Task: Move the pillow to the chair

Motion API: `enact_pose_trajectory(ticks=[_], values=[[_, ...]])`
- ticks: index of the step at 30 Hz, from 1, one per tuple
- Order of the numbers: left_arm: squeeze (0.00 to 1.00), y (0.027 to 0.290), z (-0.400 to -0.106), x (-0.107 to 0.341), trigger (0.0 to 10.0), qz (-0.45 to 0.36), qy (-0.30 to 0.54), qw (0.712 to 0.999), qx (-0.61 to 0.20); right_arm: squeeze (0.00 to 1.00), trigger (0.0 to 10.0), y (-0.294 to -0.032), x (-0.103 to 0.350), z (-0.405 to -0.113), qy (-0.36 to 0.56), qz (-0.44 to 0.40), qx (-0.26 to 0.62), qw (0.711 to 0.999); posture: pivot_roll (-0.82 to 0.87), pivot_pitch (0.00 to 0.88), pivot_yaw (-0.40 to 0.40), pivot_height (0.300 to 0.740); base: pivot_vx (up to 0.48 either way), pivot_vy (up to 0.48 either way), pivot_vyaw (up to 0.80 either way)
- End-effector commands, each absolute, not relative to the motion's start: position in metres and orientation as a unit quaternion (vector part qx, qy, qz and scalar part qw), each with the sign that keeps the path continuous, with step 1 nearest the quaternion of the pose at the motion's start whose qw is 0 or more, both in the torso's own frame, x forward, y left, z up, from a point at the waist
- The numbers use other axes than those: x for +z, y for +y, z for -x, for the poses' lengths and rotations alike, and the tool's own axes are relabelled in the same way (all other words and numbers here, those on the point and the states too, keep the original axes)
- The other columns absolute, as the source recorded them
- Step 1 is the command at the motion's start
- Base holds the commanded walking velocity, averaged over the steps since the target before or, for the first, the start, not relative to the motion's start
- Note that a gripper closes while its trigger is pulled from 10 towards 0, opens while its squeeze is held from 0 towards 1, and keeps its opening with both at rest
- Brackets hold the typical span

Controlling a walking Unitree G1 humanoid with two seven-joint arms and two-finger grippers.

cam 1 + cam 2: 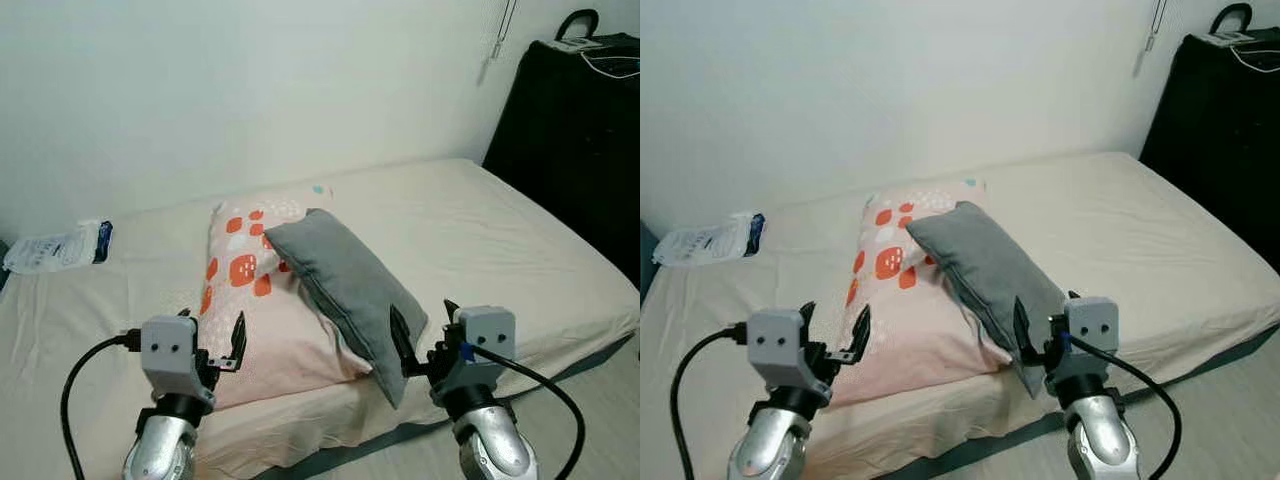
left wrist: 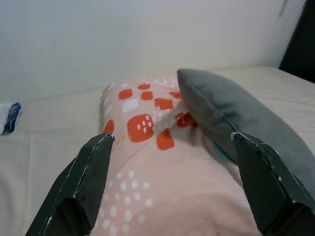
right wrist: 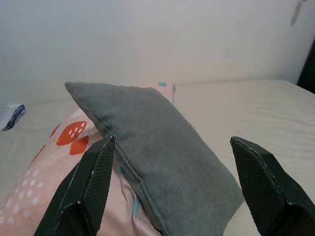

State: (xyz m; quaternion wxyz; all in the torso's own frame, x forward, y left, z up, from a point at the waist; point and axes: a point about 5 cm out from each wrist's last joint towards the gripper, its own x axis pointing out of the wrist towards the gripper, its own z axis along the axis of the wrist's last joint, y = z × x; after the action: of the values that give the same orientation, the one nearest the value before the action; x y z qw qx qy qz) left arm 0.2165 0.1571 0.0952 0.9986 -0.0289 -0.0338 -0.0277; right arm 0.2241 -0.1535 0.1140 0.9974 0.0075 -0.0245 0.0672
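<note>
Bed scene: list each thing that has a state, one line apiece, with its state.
Grey pillow: lying tilted on the pink pillow, near corner past the bed edge, not gripped.
Pink pillow: flat on the bed, partly under the grey one.
Left gripper: open, short of the pink pillow.
Right gripper: open, facing the grey pillow.
Plastic packet: lying on the bed by the wall.
Bed: covered with a beige sheet.

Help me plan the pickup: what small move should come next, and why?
Probably ease the open right gripper forward onto the grey pillow: it lies on top of the pink patterned pillow, its near end overhanging the bed edge just ahead.
</note>
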Motion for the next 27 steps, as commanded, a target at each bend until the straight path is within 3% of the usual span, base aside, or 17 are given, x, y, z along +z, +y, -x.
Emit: enact_pose_trajectory(ticks=[1, 23, 24, 25, 26, 27], values=[[0.00, 0.1575, -0.2162, 0.0939, 10.0, 0.027, -0.026, 0.999, -0.032, 0.00, 10.0, -0.1505, 0.1123, -0.2254, -0.020, -0.004, 0.073, 0.997, 0.05, 0.000, -0.011, 0.740, 0.000, 0.000, 0.00], [0.00, 0.1576, -0.2170, 0.0951, 10.0, 0.021, -0.022, 0.999, -0.029, 0.00, 10.0, -0.1527, 0.1134, -0.2331, -0.001, 0.005, 0.061, 0.998, 0.08, 0.000, -0.036, 0.740, 0.000, 0.000, 0.00], [0.00, 0.1576, -0.2172, 0.0951, 10.0, 0.020, -0.022, 0.999, -0.029, 0.19, 10.0, -0.1524, 0.1134, -0.2333, -0.001, 0.008, 0.061, 0.998, 0.08, 0.000, -0.036, 0.740, 0.000, 0.000, 0.00], [0.00, 0.1579, -0.2176, 0.0953, 10.0, 0.020, -0.022, 0.999, -0.029, 0.68, 10.0, -0.1512, 0.1143, -0.2336, -0.003, 0.008, 0.066, 0.998, 0.07, 0.000, -0.036, 0.740, 0.000, 0.000, 0.00], [0.00, 0.1582, -0.2181, 0.0956, 10.0, 0.020, -0.022, 0.999, -0.029, 1.00, 10.0, -0.1499, 0.1158, -0.2336, -0.009, 0.004, 0.069, 0.998, 0.07, 0.000, -0.036, 0.740, 0.000, 0.000, 0.00], [0.00, 0.1582, -0.2181, 0.0956, 10.0, 0.020, -0.022, 0.999, -0.029, 1.00, 10.0, -0.1499, 0.1158, -0.2336, -0.009, 0.004, 0.069, 0.998, 0.07, 0.000, -0.036, 0.740, 0.000, 0.000, 0.00]])
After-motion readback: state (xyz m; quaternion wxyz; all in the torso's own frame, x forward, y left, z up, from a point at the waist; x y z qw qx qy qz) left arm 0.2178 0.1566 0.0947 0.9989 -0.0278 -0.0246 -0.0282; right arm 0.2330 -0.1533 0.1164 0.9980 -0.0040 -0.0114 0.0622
